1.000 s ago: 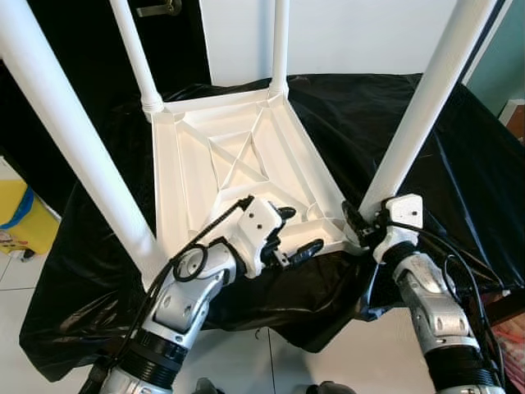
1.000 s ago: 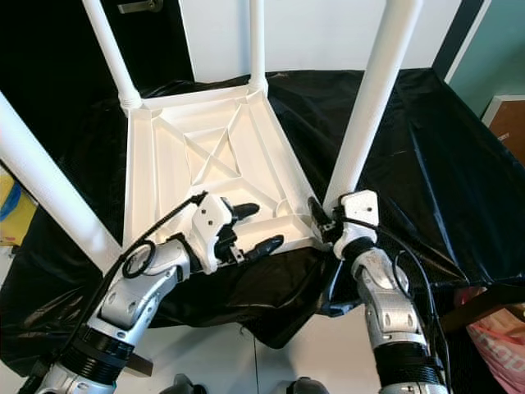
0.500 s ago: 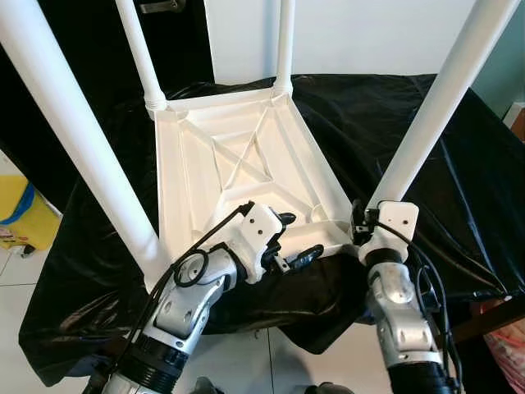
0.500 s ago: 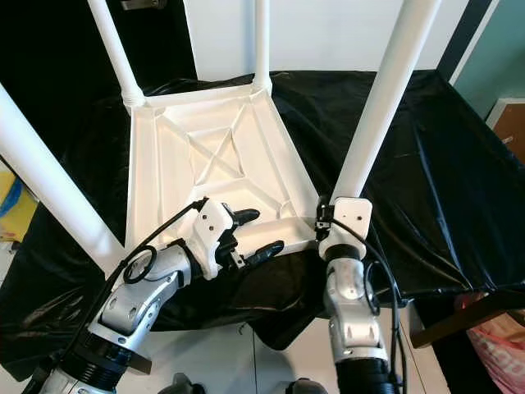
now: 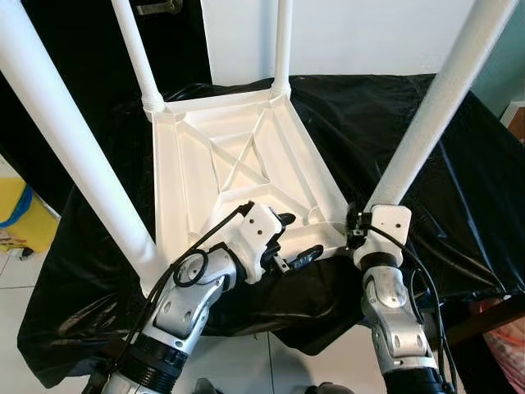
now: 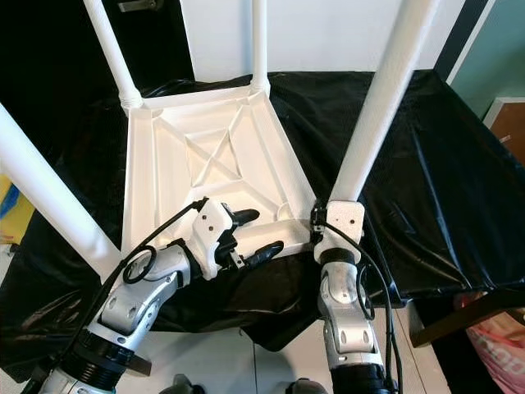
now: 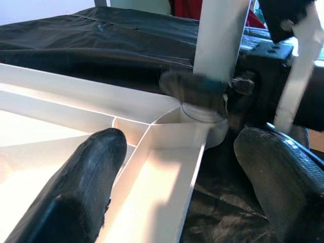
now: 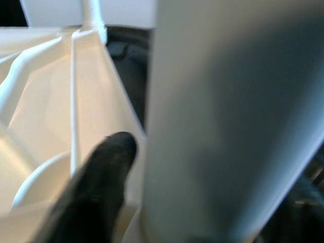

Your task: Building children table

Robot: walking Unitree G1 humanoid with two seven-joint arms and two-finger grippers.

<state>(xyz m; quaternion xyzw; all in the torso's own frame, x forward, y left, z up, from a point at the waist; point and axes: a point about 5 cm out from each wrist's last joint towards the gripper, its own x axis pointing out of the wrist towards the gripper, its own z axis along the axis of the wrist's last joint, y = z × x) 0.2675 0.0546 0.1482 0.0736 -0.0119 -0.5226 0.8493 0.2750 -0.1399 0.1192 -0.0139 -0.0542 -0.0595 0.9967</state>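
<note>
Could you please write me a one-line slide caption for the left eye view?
Upturned white table on black cloth; left pincer straddles its near rim, right pincer at a leg's base.

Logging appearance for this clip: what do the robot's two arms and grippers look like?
Both arms are silver metal with ribbed black collars near the lower end and loose black cables looping alongside. Each wrist ends in a boxy white housing. The left gripper has two long black fingers, rounded and faintly textured. The right gripper has black fingers too, under its white housing.
</note>
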